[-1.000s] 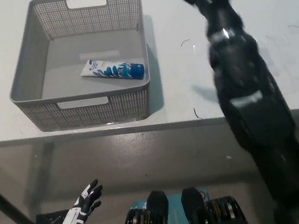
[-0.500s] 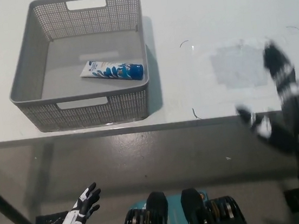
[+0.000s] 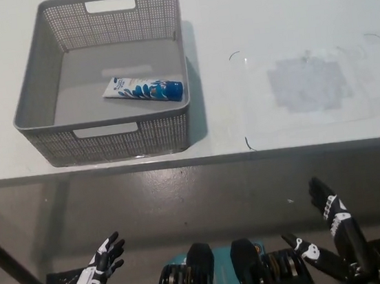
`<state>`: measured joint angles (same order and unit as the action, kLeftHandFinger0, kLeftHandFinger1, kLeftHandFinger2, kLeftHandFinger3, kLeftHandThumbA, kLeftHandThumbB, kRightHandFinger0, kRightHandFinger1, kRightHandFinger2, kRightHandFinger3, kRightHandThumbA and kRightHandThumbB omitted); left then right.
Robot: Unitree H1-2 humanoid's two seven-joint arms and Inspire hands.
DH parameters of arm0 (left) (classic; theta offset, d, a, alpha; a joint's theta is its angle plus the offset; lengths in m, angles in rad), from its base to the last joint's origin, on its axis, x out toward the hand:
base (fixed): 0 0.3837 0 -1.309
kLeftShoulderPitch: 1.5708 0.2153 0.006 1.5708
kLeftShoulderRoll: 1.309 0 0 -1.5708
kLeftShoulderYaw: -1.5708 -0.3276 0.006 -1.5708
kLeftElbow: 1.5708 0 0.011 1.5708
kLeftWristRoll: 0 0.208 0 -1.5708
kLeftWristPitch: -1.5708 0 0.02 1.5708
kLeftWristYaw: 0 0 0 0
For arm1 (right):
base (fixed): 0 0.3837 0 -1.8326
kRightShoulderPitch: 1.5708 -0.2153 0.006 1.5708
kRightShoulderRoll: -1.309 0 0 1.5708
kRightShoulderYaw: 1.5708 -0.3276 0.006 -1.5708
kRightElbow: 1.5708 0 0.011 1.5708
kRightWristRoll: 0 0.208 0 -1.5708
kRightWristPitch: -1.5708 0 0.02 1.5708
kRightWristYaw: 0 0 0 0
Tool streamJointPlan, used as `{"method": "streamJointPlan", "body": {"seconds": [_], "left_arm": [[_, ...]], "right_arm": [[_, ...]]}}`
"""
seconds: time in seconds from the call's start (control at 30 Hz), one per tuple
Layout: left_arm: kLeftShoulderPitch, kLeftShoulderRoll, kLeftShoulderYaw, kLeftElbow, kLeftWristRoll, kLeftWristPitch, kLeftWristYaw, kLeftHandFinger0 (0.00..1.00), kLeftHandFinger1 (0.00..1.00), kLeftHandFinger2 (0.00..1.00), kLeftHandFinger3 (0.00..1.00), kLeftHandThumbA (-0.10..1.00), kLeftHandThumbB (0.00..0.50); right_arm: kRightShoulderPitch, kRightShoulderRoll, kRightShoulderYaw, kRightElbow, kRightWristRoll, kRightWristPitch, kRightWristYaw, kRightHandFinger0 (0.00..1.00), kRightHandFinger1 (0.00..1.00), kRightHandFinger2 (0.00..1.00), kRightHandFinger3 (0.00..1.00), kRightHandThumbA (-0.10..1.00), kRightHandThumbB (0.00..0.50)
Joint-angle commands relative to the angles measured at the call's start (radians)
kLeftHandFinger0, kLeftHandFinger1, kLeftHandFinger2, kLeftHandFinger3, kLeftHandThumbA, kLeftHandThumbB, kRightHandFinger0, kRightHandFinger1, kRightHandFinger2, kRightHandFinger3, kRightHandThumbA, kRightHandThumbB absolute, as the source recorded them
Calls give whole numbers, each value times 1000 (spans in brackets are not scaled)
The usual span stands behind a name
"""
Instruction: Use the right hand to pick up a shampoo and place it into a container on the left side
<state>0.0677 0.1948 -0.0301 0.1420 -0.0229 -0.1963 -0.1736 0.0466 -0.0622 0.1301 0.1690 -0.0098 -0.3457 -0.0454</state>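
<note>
The shampoo (image 3: 143, 89) lies on its side inside the gray basket (image 3: 39, 98) on the left of the tabletop (image 3: 284, 6), so I think the job is done. My black right hand (image 3: 330, 235) has dropped from over the tabletop to below its edge, fingers spread and holding nothing. My white left hand (image 3: 100, 260) rests low, open too.

The shampoo (image 3: 143, 89) lies in the container (image 3: 37, 109) on the table's (image 3: 284, 6) left.
</note>
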Motion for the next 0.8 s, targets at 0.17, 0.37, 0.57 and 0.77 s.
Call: {"method": "streamJointPlan", "body": {"seconds": [0.17,0.37,0.57,0.77], "left_arm": [[-10,-9,29,9,-16,-58,12,1000,1000,1000,1000,1000,369],[-20,-8,34,12,0,-58,15,1000,1000,1000,1000,1000,375],[-20,-9,38,8,-10,-54,8,1000,1000,1000,1000,1000,358],[-33,-13,37,5,2,-40,14,1000,1000,1000,1000,1000,366]], "right_arm": [[-64,15,-42,95,87,-80,56,1000,1000,1000,1000,938,381],[-67,27,-55,120,146,-72,97,1000,1000,1000,1000,888,384],[-64,33,-58,147,129,-90,98,1000,1000,1000,1000,929,398],[-73,36,-69,149,124,-82,96,1000,1000,1000,1000,937,423]]}}
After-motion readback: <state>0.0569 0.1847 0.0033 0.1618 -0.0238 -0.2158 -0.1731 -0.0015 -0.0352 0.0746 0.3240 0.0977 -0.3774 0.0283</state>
